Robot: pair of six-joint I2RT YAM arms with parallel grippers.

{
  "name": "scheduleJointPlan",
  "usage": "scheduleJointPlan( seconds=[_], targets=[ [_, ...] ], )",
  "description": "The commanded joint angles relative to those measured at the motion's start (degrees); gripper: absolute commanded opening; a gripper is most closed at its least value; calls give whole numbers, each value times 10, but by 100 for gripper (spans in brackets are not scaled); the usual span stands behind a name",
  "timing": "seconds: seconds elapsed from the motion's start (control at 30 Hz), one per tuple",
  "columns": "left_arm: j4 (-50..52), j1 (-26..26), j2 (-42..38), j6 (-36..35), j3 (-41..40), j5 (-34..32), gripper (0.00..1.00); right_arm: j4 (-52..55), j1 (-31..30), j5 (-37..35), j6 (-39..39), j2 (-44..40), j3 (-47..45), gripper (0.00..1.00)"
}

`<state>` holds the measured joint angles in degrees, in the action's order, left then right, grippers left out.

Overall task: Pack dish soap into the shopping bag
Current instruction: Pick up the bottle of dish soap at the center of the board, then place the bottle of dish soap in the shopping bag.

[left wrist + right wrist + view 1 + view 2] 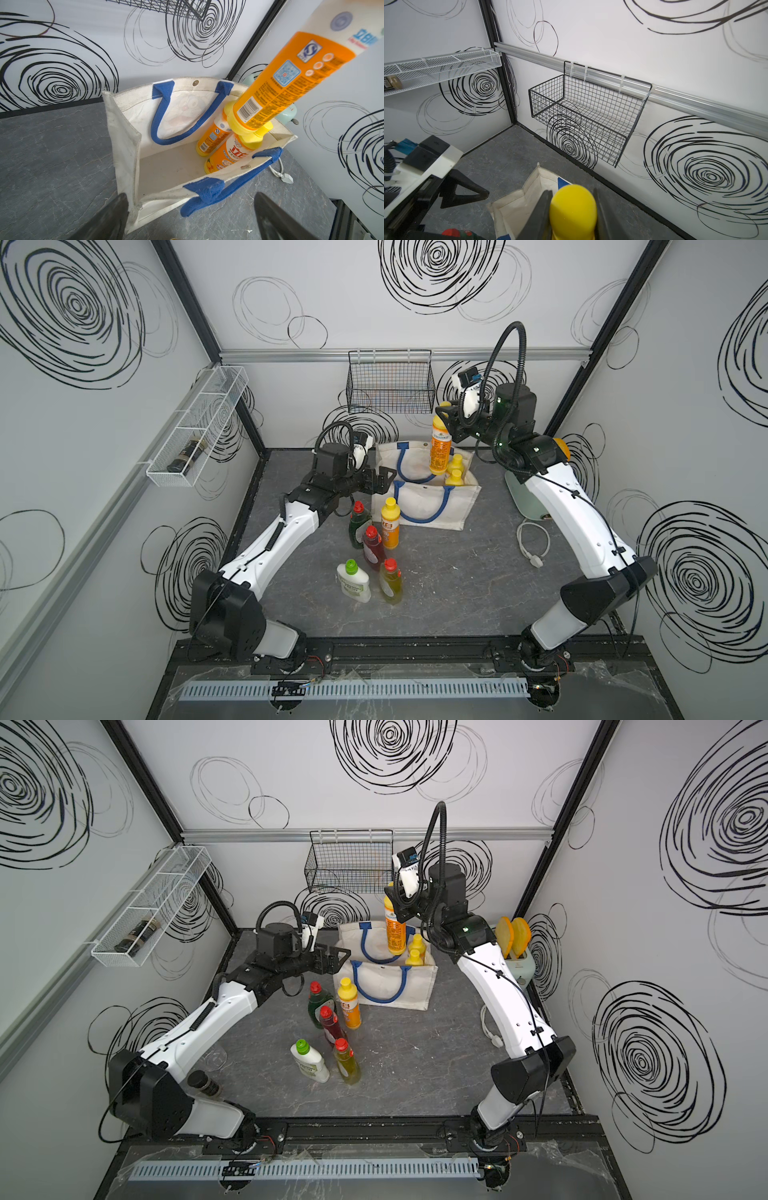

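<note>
Both top views look down over the grey marbled tabletop (pixel 436 585) (near-identical framing). Left wrist peers closely into the boxy off-white canvas tote (pixel 124 135); right wrist faces the black wire basket (pixel 591 99), sharing the tote's rim

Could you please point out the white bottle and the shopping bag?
white bottle (pixel 356 587): in a top view, on its body.
shopping bag (pixel 422 504): in a top view, on its front wall.

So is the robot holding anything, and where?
The right gripper holds an orange bottle by its yellow cap. The left gripper holds nothing.
</note>
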<state>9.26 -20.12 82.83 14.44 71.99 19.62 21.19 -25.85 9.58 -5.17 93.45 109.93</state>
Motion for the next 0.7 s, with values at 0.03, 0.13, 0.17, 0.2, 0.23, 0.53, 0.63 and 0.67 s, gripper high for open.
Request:
scheduleJointPlan(
  seconds=[0.03,0.13,0.17,0.2,0.23,0.53,0.63,0.67],
  targets=[
    [-22,4,-17,-2,-4,7,96,-103,6,-7,-7,-17,-5,0],
    [-22,3,-16,-2,-4,5,96,-125,9,-7,-7,-20,-33,0],
    [-22,4,-17,-3,-4,5,96,-131,9,-7,-7,-21,-42,0],
    [-21,4,-16,-3,-4,5,96,-138,10,-7,-8,-20,-51,0],
    [-22,4,-16,-2,-4,5,96,-147,11,-7,-8,-21,-61,0],
    [-22,4,-14,-2,-5,4,96,-216,24,-16,-10,-22,-143,0],
    [-22,4,-13,-3,-5,5,96,-232,28,-14,-11,-20,-160,0],
    [-21,4,-12,-3,-5,5,96,-234,30,-13,-11,-18,-164,0]
  ],
)
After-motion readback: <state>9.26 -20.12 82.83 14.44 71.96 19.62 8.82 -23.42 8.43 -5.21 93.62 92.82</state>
